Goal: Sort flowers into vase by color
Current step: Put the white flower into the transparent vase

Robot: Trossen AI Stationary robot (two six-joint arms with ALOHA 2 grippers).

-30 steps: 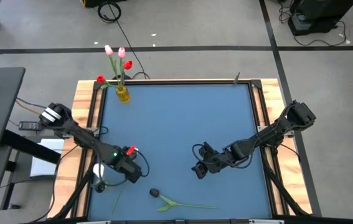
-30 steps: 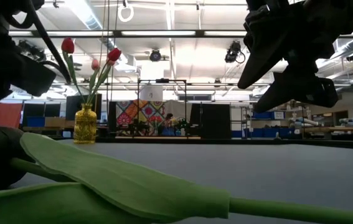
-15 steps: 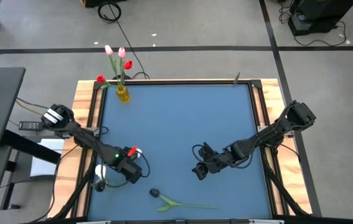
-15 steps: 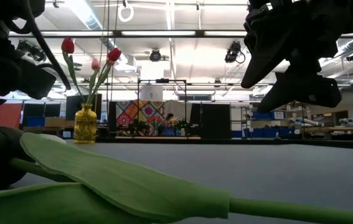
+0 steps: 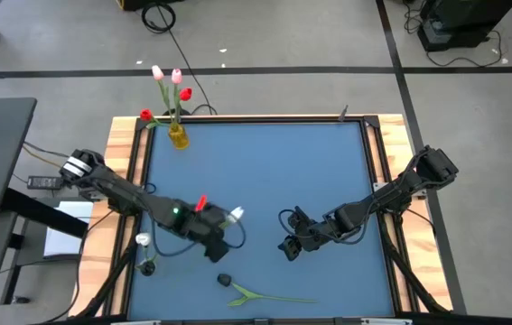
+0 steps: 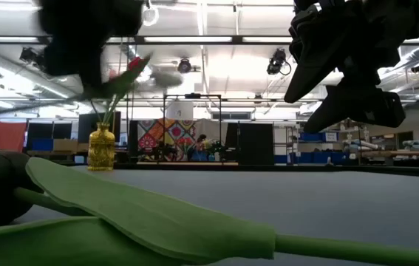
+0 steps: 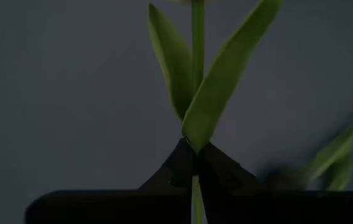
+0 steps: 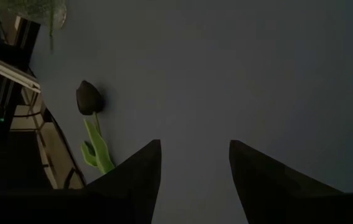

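Observation:
My left gripper (image 5: 212, 227) is over the table's near left part, shut on a white tulip whose head (image 5: 236, 215) points toward the table's right. In the left wrist view its green stem and two leaves (image 7: 195, 93) run out ahead of the fingertips. A black tulip (image 5: 225, 281) lies on the blue table near the front edge, its stem (image 5: 283, 298) running right; it also fills the low view's foreground (image 6: 120, 214). A yellow vase (image 5: 178, 136) at the far left holds pink and red tulips (image 5: 170, 79). My right gripper (image 5: 289, 246) hovers open and empty, right of centre. My left gripper pinches the white tulip's thin stem (image 7: 195, 177) between its two shut fingers, just below where the leaves branch off. The stem runs straight on past the fingertips, along the fingers. The head and leaves stand out free toward the table's right.
A red tulip head (image 5: 145, 115) leans out over the wooden frame from its stem in the vase. A small white thing (image 5: 143, 239) and a dark one (image 5: 147, 266) lie by the table's left edge. The blue table (image 5: 265, 171) is bare in its middle and far right.
My left gripper has gone toward the table's right edge and up, away from the left edge, carrying the white tulip. The tulip's head now shows to the right of the gripper. My right gripper has kept still and open.

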